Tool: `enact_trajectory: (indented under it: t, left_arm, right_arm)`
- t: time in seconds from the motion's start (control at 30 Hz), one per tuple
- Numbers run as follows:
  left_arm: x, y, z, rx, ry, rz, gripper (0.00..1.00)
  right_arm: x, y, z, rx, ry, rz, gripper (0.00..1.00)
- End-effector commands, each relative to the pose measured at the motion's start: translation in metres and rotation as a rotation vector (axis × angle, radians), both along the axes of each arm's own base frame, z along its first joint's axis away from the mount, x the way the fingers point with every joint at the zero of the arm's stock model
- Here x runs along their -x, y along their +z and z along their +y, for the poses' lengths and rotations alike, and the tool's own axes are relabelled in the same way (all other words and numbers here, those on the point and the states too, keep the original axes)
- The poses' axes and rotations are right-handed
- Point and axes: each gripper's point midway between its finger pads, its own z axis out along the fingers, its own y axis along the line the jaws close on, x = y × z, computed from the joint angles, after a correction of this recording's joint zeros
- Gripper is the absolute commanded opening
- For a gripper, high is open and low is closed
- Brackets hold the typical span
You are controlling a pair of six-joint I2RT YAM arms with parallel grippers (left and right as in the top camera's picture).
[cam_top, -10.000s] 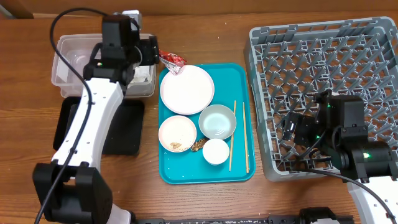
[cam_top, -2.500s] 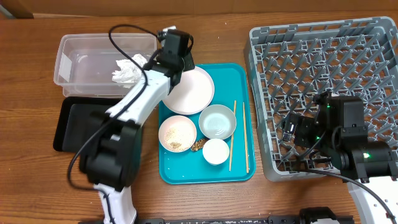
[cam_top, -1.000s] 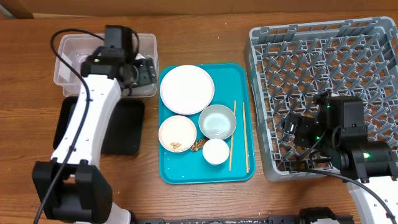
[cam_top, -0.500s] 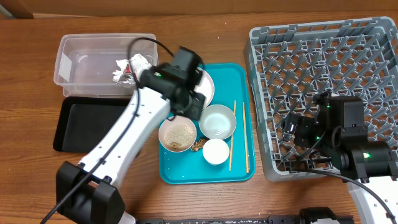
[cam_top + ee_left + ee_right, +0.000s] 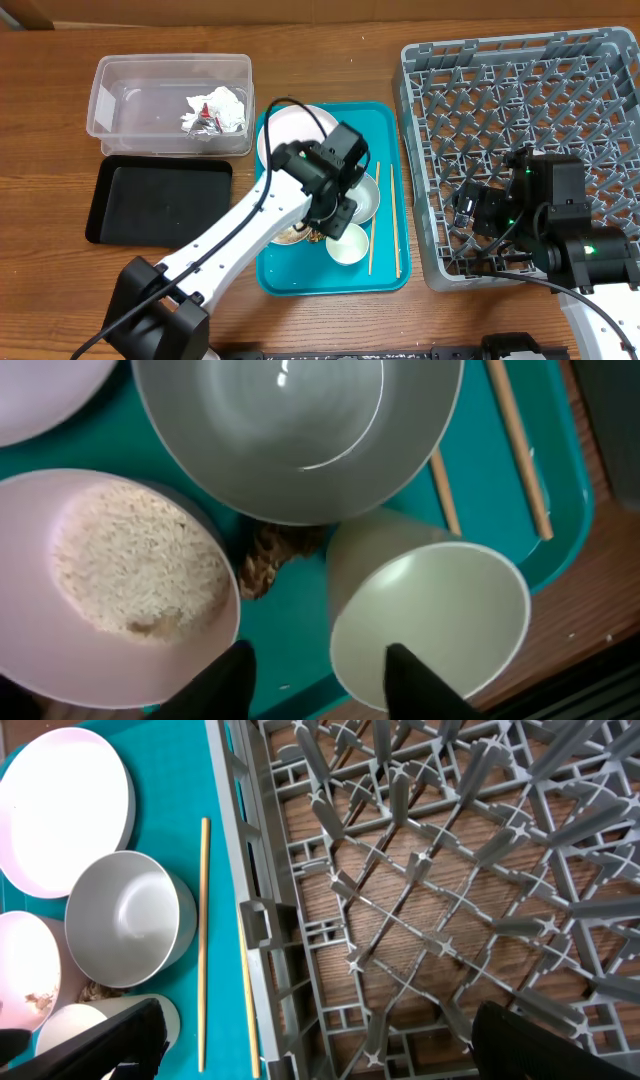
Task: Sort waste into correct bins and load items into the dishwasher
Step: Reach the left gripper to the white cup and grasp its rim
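Progress: waste is partly sorted. The clear tub (image 5: 130,110) holds one crumpled tissue (image 5: 226,104) and one red wrapper (image 5: 205,110). The black tray (image 5: 160,200) holds nothing. I judge the food waste is still to do: rice sits in the rice bowl (image 5: 110,580), and one brown scrap clump (image 5: 270,550) lies on the teal tray (image 5: 385,120).

The dish rack (image 5: 520,90) has nothing loaded, so all dishes are left.

Count on the teal tray:
- one plate (image 5: 290,125)
- two bowls: the rice bowl and an empty pale bluish bowl (image 5: 290,430)
- one cup (image 5: 430,630)
- two chopsticks (image 5: 203,940)

My left gripper (image 5: 318,665) hangs low over the cup and scrap. Its jaws stand at a middling gap with the cup's near rim between them, and no grip is visible. My right gripper (image 5: 320,1050) is spread wide over the rack's edge, holding nothing.
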Motion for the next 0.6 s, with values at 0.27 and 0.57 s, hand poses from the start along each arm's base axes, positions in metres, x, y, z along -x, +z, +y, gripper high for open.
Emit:
enact_trajectory:
  t: [0.27,0.57]
  left_arm:
    - [0.019,-0.020,-0.004,0.040,0.000,0.084,0.29]
    - [0.023,-0.030,-0.005,0.042,0.020,0.118,0.25]
  right_arm:
    - [-0.003,0.013,0.002,-0.008,0.006,-0.033,1.00]
    - [-0.001,0.012,0.002,-0.007,0.006,-0.024,1.00]
